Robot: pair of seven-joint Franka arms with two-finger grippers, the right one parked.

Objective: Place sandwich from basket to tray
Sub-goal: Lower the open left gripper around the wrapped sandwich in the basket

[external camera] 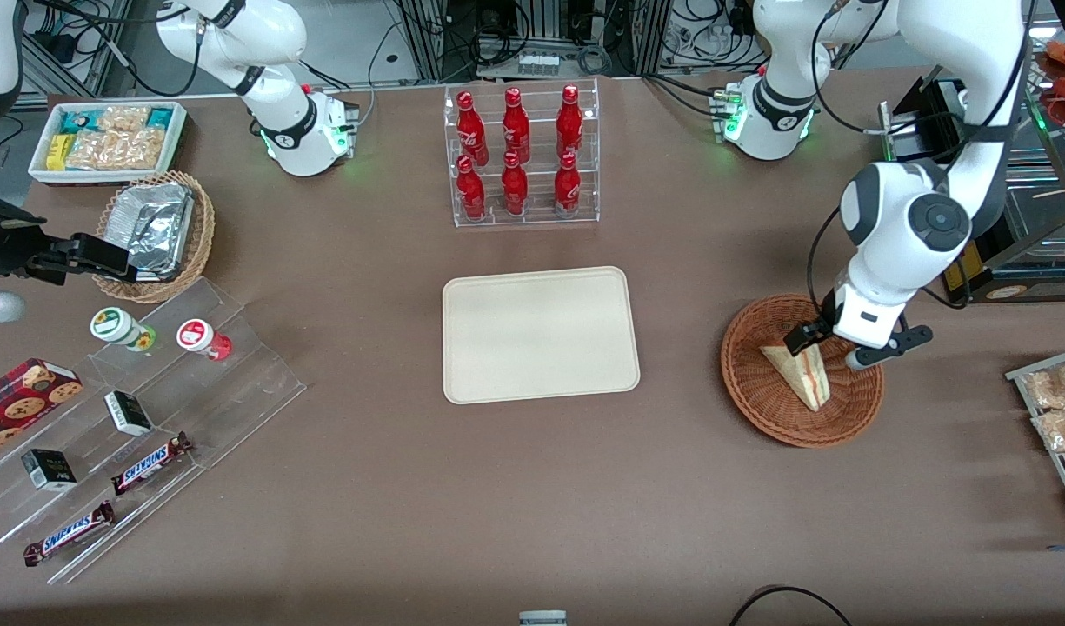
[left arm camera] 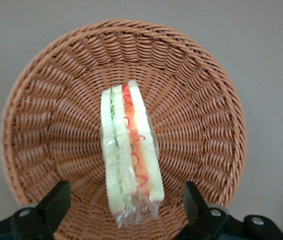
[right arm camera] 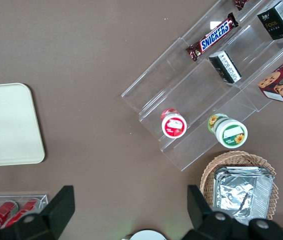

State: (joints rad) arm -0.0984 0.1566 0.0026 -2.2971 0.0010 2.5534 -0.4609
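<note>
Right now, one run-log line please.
gripper: open, above sandwich | sandwich: in basket | tray: bare | step: pre-grasp

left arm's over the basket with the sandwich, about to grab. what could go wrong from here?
The gripper hangs open above the basket, fingers either side of the sandwich.

1. The sandwich stands on edge in thin clear wrap; a squeeze could crush it, or the fingers could catch only wrap and drop it.
2. Descending too far could press the fingers into the wicker floor.
3. On lift-off, it may clip the basket's raised rim on the way to the tray.
</note>
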